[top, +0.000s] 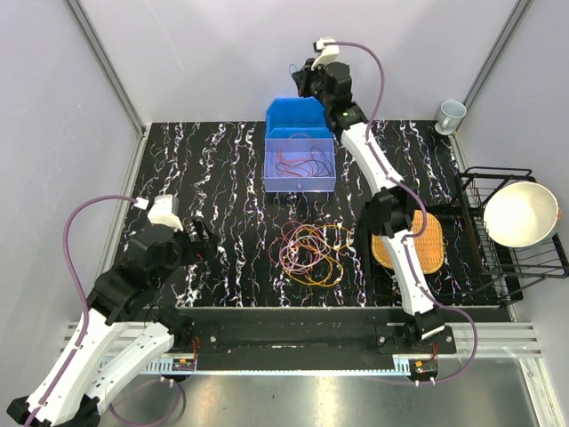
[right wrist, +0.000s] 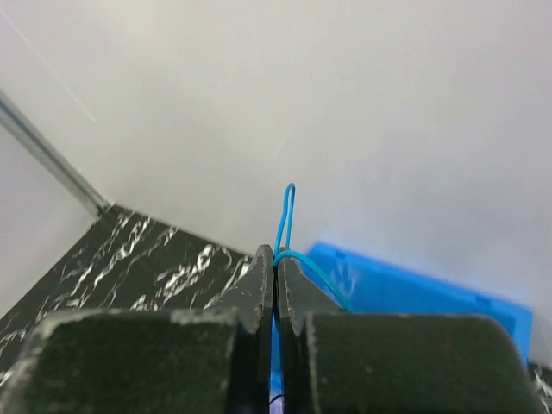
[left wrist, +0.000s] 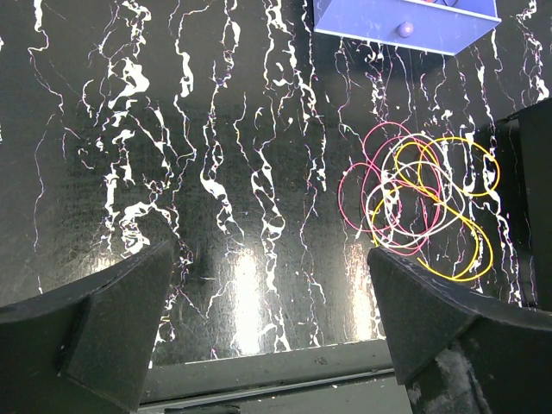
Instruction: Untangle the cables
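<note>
A loose tangle of thin red, yellow, orange and purple cables (top: 311, 253) lies on the black marbled table; it also shows in the left wrist view (left wrist: 418, 203). My left gripper (top: 203, 238) is open and empty, high over the table to the left of the tangle. My right gripper (top: 300, 82) is raised above the blue bin (top: 300, 147) at the back. Its jaws are shut on a thin blue cable (right wrist: 285, 220) that loops up past the fingertips. A few more thin cables (top: 300, 160) lie inside the bin.
A woven orange basket (top: 425, 242) sits right of the tangle, partly under the right arm. A black wire rack (top: 511, 258) holds a white bowl (top: 520, 213) at the right edge. A pale cup (top: 451, 114) stands at the back right corner.
</note>
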Robot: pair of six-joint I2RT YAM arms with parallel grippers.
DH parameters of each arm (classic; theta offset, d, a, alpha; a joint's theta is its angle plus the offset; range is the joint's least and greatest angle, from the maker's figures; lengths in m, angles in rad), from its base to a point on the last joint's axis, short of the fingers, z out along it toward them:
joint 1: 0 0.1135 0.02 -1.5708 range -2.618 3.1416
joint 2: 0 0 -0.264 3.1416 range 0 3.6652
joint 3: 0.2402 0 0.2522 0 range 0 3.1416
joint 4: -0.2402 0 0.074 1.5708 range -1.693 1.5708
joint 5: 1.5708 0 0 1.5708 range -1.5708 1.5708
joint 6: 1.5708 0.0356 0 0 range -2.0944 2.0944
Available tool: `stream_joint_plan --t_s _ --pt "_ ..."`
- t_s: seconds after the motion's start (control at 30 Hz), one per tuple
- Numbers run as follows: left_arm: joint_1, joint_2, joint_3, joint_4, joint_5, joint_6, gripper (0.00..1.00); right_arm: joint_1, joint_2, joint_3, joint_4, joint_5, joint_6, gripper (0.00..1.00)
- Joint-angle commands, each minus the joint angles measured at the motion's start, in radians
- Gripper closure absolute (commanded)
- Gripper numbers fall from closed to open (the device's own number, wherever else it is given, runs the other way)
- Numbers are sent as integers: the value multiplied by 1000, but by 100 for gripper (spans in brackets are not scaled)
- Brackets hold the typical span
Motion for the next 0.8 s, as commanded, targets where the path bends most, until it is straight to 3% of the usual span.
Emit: stream_joint_plan --t_s 0.0,0.2,0.27,0.3,0.33,0.43,0.53,0.77 --pt "2 -9 -7 52 -15 15 1 7 102 57 357 17 4 100" --pt "2 -15 -10 54 -24 14 1 -24 237 94 491 112 127 100" --pt "2 -14 -10 54 -25 12 1 -26 243 74 471 166 158 88" --pt "2 -12 -10 52 -25 14 1 -27 231 56 459 163 167 70" --pt "2 -9 -8 52 -25 14 1 -27 222 34 453 158 176 61" --pt "2 -6 -10 50 -24 14 1 -27 185 -23 442 152 207 51" --pt "2 -11 -10 52 -24 14 1 -26 174 -1 382 141 225 34" --pt "2 -22 -10 52 -30 11 1 -29 63 -70 187 207 358 26"
